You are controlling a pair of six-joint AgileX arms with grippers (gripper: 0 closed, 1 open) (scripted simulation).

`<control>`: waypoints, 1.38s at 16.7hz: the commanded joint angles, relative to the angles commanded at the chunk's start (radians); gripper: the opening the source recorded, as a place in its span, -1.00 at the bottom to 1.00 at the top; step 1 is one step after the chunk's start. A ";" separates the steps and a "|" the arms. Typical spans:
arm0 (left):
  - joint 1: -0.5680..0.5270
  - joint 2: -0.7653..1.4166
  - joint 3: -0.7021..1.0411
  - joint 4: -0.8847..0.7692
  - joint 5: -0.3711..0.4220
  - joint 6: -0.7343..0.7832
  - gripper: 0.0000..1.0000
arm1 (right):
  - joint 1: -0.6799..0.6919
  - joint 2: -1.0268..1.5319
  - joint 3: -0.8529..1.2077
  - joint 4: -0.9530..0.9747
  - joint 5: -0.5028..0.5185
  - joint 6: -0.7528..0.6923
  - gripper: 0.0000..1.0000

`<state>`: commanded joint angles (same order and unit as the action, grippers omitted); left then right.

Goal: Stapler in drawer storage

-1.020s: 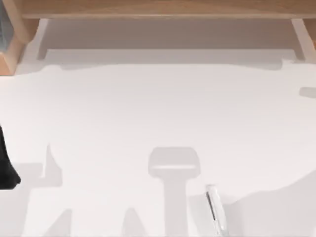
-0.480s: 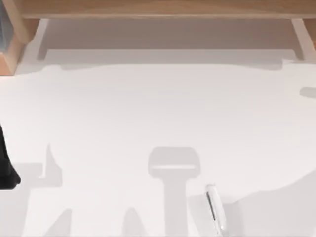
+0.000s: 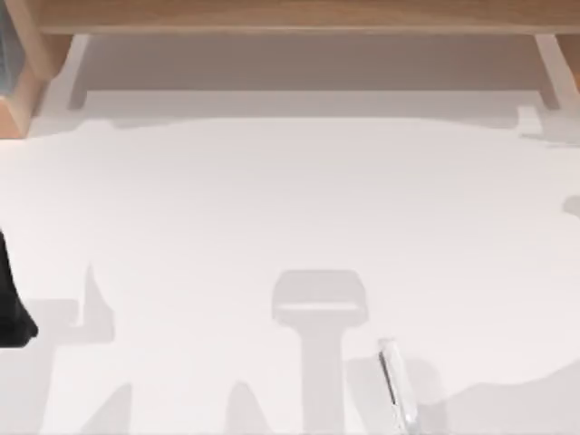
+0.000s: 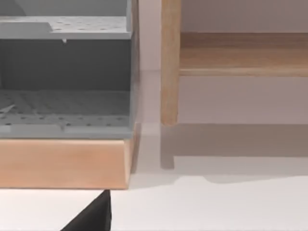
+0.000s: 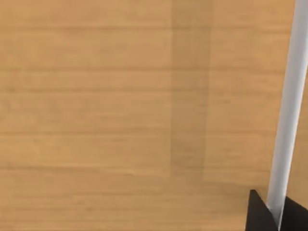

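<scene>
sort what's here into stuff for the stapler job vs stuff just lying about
For the job:
- stapler, loose on the table, near edge, right of centre
- wooden unit along the far edge
- grey open-fronted rack on a wooden base

Lying about:
- nothing loose; left arm sits at the table's left edge

Left arm (image 3: 11,299) cut by edge
</scene>
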<state>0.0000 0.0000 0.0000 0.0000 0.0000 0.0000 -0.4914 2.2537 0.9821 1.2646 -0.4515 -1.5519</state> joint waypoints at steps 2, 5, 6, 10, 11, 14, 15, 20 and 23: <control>0.000 0.000 0.000 0.000 0.000 0.000 1.00 | -0.012 -0.020 -0.042 0.029 -0.012 -0.002 -1.00; 0.000 0.000 0.000 0.000 0.000 0.000 1.00 | -0.014 -0.023 -0.047 0.033 -0.014 -0.003 -1.00; 0.000 0.000 0.000 0.000 0.000 0.000 1.00 | -0.011 -0.017 -0.042 0.031 -0.011 -0.002 -1.00; 0.000 0.000 0.000 0.000 0.000 0.000 1.00 | -0.036 -0.047 -0.106 0.071 -0.035 -0.001 -1.00; 0.000 0.000 0.000 0.000 0.000 0.000 1.00 | -0.047 -0.060 -0.138 0.089 -0.046 0.000 -1.00; 0.000 0.000 0.000 0.000 0.000 0.000 1.00 | -0.081 -0.098 -0.240 0.145 -0.083 0.000 -1.00; 0.000 0.000 0.000 0.000 0.000 0.000 1.00 | -0.091 -0.108 -0.265 0.161 -0.093 0.000 -1.00; 0.000 0.000 0.000 0.000 0.000 0.000 1.00 | -0.097 -0.115 -0.281 0.175 -0.099 0.000 -1.00; 0.000 0.000 0.000 0.000 0.000 0.000 1.00 | -0.120 -0.130 -0.317 0.202 -0.120 -0.002 -1.00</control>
<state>0.0000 0.0000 0.0000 0.0000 0.0000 0.0000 -0.6119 2.1241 0.6647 1.4666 -0.5716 -1.5534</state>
